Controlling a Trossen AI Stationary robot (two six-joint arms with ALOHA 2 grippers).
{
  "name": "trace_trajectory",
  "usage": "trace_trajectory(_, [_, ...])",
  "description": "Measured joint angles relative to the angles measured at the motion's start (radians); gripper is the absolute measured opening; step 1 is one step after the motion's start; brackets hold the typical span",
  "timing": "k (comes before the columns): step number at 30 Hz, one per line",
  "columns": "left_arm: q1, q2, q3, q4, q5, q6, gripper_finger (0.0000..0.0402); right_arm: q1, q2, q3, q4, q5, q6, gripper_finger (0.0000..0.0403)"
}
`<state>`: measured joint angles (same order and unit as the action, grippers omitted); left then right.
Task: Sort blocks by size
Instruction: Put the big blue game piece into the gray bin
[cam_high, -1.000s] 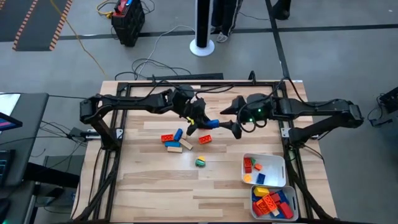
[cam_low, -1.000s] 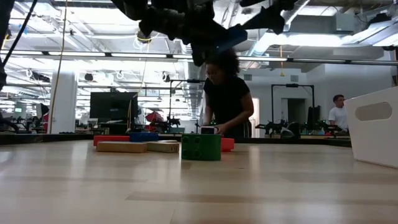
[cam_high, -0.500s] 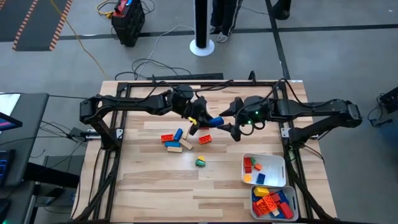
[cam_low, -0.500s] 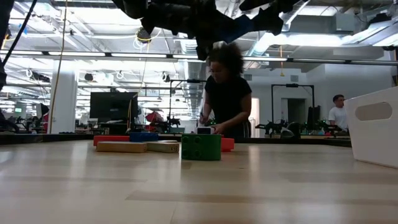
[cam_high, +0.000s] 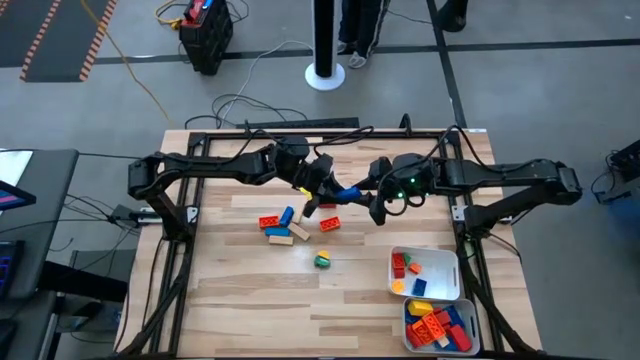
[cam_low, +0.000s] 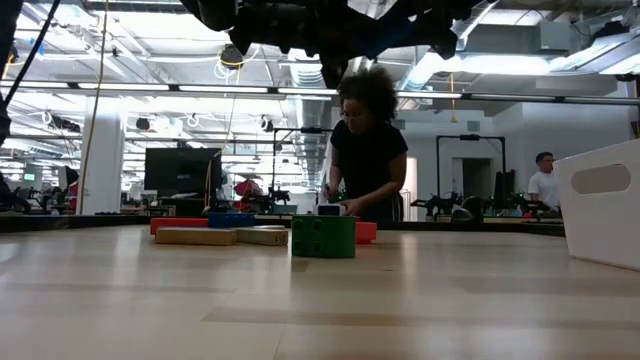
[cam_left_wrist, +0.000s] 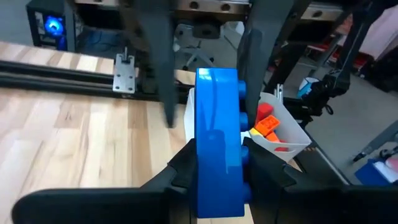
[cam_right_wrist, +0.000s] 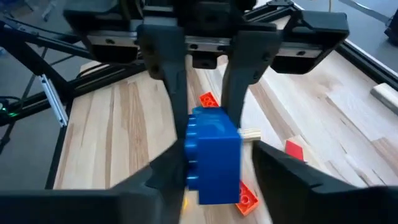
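Observation:
A long blue block (cam_high: 349, 190) hangs high over the middle of the table between my two grippers. My left gripper (cam_high: 335, 188) comes from the table's left and is shut on it. My right gripper (cam_high: 365, 195) comes from the right, open. Its fingers (cam_left_wrist: 254, 68) stand on either side of the block's free end (cam_right_wrist: 212, 149), and I cannot tell whether one touches it. Below lie loose blocks: red (cam_high: 268, 222), blue (cam_high: 286, 215), tan (cam_high: 281, 239), red (cam_high: 329, 223) and a green one (cam_low: 323, 237). My left gripper pinches the blue block's end nearest its own arm (cam_left_wrist: 217, 186) between its two fingers, one on the plain face and one on the studded face. The fingers come about level from the table's left and lie along the block. The block sticks out ahead of them, clear of the table.
Two white trays stand at the near right, one (cam_high: 452, 262) with a few blocks, one (cam_high: 474, 320) nearly full. The nearer tray's wall (cam_low: 600, 215) shows in the low view. A person (cam_low: 368, 150) stands beyond the table's far edge.
My left gripper has tipped up a little and carried the blue block slightly toward the right gripper, in between its fingers. My right gripper has stayed in place while its fingers have drawn closer together around the block's free end.

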<state>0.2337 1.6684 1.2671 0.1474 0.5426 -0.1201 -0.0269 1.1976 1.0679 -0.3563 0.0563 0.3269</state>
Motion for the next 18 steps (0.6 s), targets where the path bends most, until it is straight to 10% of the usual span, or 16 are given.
trace_trajectory(5, [-0.001,0.000,0.000,0.001,-0.006,-0.073,0.0114,0.000,0.000,0.000,-0.003,-0.009,0.006,0.0115])
trace_trajectory(12, [0.015,0.000,0.000,-0.069,-0.064,-0.113,0.0238,-0.001,0.000,0.000,-0.064,-0.004,0.035,0.0115])
trace_trajectory(18, [0.061,0.000,0.000,-0.224,-0.102,-0.148,0.0261,0.030,-0.027,0.000,-0.348,-0.189,0.227,0.0115])
